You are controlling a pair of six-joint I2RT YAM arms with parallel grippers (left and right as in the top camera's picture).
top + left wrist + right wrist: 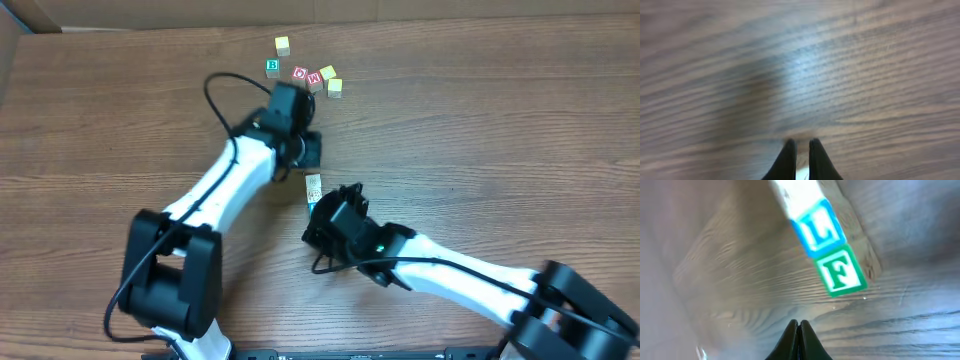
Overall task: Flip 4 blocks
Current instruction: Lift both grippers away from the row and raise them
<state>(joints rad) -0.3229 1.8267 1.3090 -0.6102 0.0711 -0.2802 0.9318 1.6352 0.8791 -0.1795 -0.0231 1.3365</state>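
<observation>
My left fingers and right fingers are closed, empty; centre, L block touches F block, so 1 push may drag both.

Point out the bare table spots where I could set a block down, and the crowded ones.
Bare: the table right of the top cluster of blocks, beyond the right arm; also the stretch left of the left arm. Crowded: the gap between the left pincer and right pincer, where a row of blocks lies.
</observation>
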